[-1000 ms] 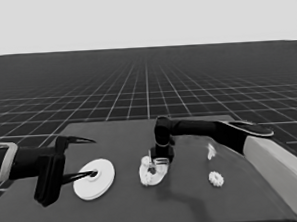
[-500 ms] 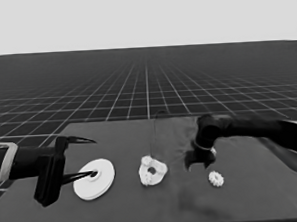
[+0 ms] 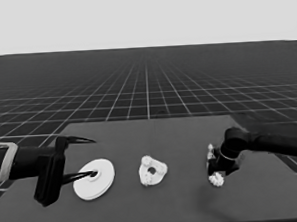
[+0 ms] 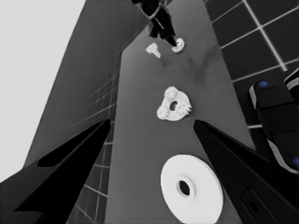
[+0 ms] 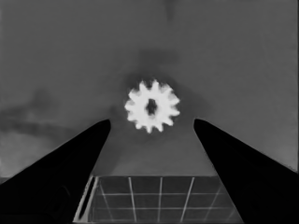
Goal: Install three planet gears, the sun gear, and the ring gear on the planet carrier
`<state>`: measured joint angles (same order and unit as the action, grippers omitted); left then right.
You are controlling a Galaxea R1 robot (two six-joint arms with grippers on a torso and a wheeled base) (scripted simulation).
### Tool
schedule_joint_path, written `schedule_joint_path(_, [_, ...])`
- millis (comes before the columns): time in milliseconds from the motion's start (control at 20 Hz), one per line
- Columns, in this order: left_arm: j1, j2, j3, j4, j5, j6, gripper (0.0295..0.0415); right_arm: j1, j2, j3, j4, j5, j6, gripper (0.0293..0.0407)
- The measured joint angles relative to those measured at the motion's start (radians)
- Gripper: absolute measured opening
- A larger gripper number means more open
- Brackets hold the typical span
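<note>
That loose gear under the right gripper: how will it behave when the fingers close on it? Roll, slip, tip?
The gear lies flat on the table, hole up, so it probably won't roll. It is small and low, so the right gripper, open astride it, may push it sideways if off-centre. Its toothed rim should give the pointed fingers some bite, though contact looks narrow.

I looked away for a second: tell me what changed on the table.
The right gripper left the smaller round part, where gears now sit, and swung to the table's right end; it hangs open over a loose gear. The left gripper, larger round part and thin white piece stayed put.
</note>
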<state>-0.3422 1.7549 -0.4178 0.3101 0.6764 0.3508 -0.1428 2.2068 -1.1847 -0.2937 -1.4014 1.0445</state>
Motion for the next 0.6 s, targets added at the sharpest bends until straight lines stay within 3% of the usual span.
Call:
schedule_joint_path(150, [0.0,0.0,0.0,0.0,0.0,0.0,0.0385,-0.061,0.023,-0.049,-0.046,0.039,-0.014,0.0385])
schedule_joint_path(400, [0.0,0.0,0.0,0.0,0.0,0.0,0.0385,-0.073,0.029,-0.062,-0.057,0.049,-0.018,0.0385])
schedule_joint_path(500, [0.0,0.0,0.0,0.0,0.0,0.0,0.0385,-0.074,0.029,-0.062,-0.057,0.049,-0.018,0.0314])
schedule_joint_path(600, [0.0,0.0,0.0,0.0,0.0,0.0,0.0385,-0.074,0.029,-0.063,-0.057,0.049,-0.018,0.031])
